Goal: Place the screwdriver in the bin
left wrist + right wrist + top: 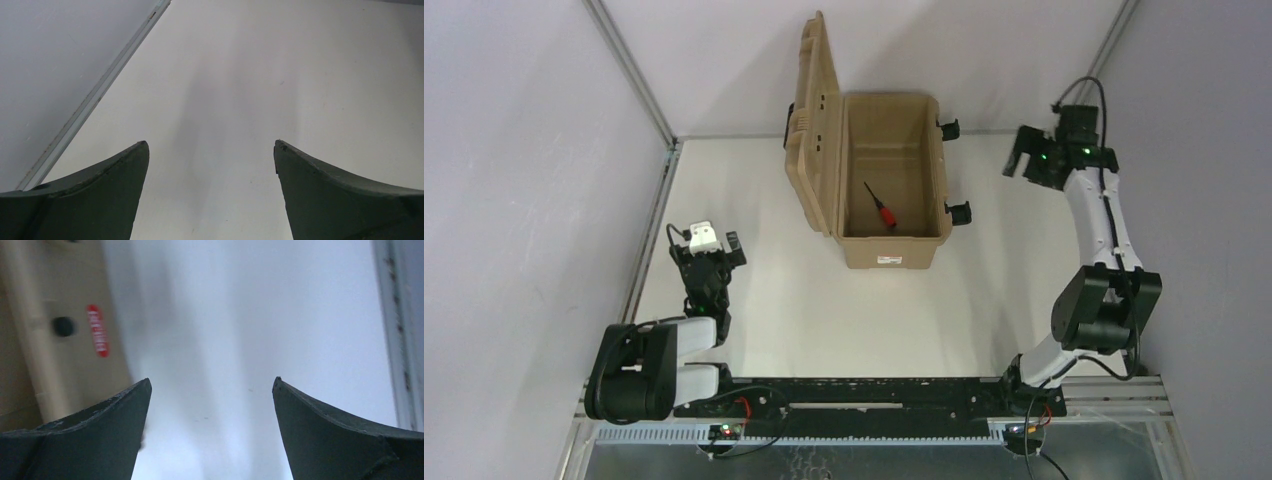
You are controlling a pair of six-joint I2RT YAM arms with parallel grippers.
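On the tabletop (804, 300), the bin (887, 250) stands with its lid swung open. Your right tool (211, 382) hangs off its right side, spread wide and empty, and the left tool (211, 145) is spread apart too, well away. The screwdriver (883, 209) lies on the bin's floor, so draw the right arm back without clipping the wall.

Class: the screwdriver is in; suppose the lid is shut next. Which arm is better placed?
Probably left: the lid stands open on the left side of the bin, toward the open left tool; the right tool sits across it.
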